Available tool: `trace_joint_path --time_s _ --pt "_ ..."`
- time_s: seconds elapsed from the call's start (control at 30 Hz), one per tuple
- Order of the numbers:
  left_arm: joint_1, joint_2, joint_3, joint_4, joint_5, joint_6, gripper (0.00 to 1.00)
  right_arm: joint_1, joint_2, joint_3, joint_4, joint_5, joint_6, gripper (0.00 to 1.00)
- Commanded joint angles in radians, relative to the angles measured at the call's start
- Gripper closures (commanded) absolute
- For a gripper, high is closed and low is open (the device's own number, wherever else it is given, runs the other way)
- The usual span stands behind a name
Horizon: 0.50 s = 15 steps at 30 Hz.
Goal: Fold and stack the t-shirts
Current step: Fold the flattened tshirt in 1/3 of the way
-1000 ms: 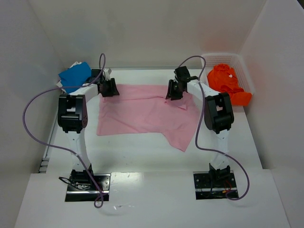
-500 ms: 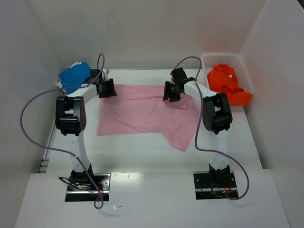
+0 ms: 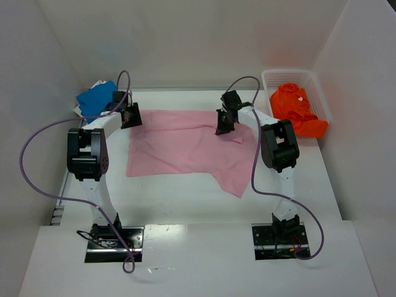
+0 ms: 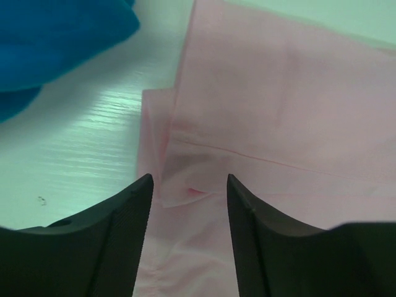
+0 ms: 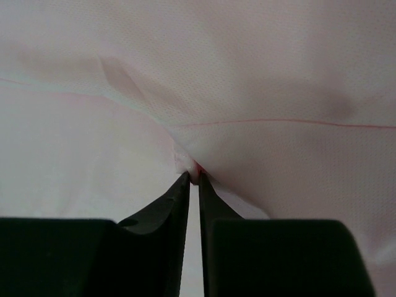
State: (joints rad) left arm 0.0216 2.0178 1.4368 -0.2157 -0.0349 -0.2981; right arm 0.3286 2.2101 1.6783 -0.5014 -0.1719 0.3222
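The pink shirt lies spread flat in the middle of the table, roughly oblong, with its near-right corner drawn out to a point toward the right arm's base. Its far edge runs between the two grippers.

The left gripper is at the shirt's far-left corner. In the left wrist view its fingers stand well apart with nothing between them, straddling a folded-over bit of hem. The right gripper is low on the cloth near the far-right corner. In the right wrist view its fingers are almost together, pinching a small pucker of pink cloth at their tips, with creases running out from the pinch.

Bare tabletop lies on the near side, between the shirt and the arm bases, and in a narrower strip to the right. White walls close in on the left, far and right sides.

The blue shirt sits bunched in the far-left corner, just beyond the left gripper and apart from the pink cloth. A white mesh basket stands in the far-right corner against the walls. The orange shirt is crumpled inside it, and part of it spills over the near rim.
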Motion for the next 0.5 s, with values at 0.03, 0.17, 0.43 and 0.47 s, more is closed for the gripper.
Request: trace_joint_path --time_s 0.03,0.17,0.43,0.47 --pt "0.027 -0.056 -0.006 0.050 -0.008 -0.032 0.37 0.009 0.008 0.049 0.020 -0.011 -0.006 0.89" --pt "0.038 -0.015 0.028 0.059 0.035 -0.041 0.34 0.009 0.008 0.049 0.020 -0.020 -0.006 0.93" --pt "0.047 0.022 0.037 0.091 0.127 -0.050 0.36 0.018 -0.032 0.029 0.020 -0.064 -0.006 0.96" --pt "0.047 0.022 0.037 0.101 0.127 -0.050 0.36 0.018 -0.042 0.029 0.020 -0.064 -0.006 0.96"
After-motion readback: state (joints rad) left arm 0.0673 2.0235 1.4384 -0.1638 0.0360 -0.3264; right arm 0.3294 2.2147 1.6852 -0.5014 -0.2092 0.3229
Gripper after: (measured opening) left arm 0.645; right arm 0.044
